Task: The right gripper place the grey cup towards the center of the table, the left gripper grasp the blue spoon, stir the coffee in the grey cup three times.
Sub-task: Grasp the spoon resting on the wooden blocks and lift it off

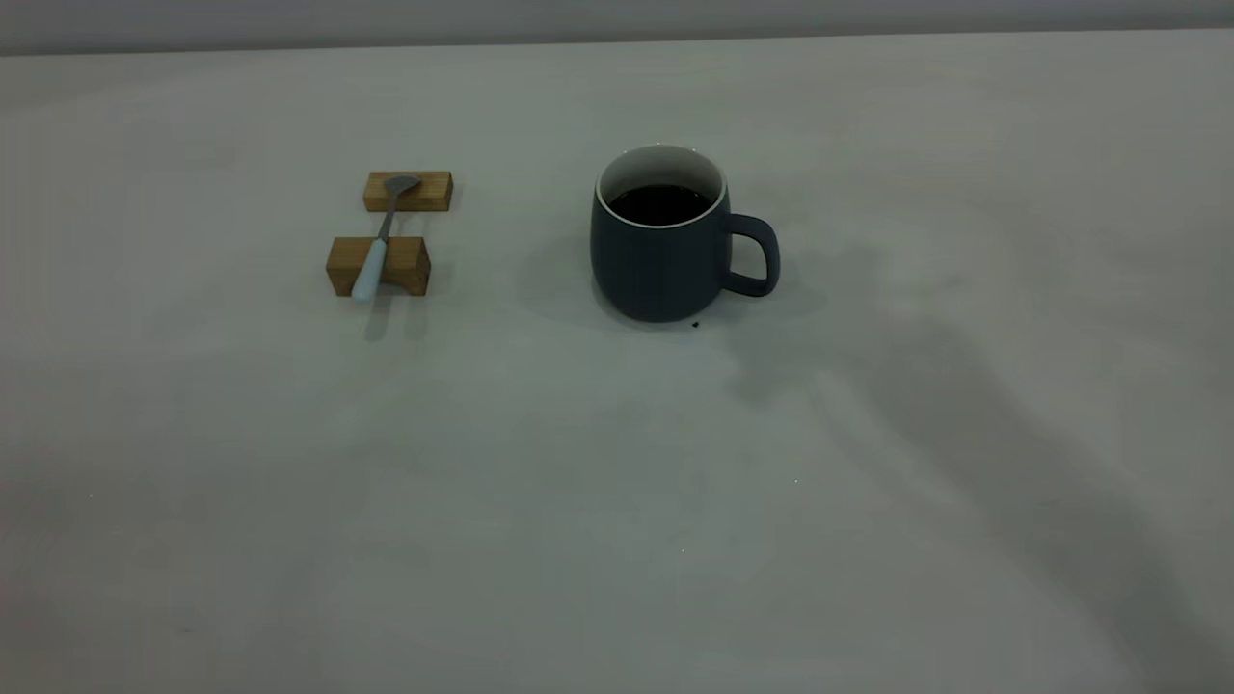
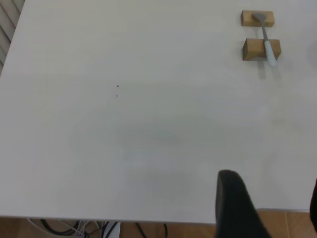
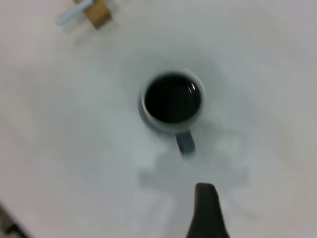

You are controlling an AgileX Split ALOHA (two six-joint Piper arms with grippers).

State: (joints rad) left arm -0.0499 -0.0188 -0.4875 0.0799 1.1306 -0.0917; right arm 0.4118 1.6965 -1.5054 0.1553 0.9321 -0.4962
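Note:
The grey cup stands upright near the middle of the table, handle to the right, with dark coffee inside. The blue spoon lies across two wooden blocks to the cup's left, bowl on the far block. Neither gripper shows in the exterior view. In the right wrist view, my right gripper hangs open above the cup, apart from it, with one dark finger showing. My left gripper is open over the table's near edge, far from the spoon.
The far wooden block and the near wooden block hold the spoon off the table. A tiny dark speck lies just in front of the cup. Cables hang below the table edge in the left wrist view.

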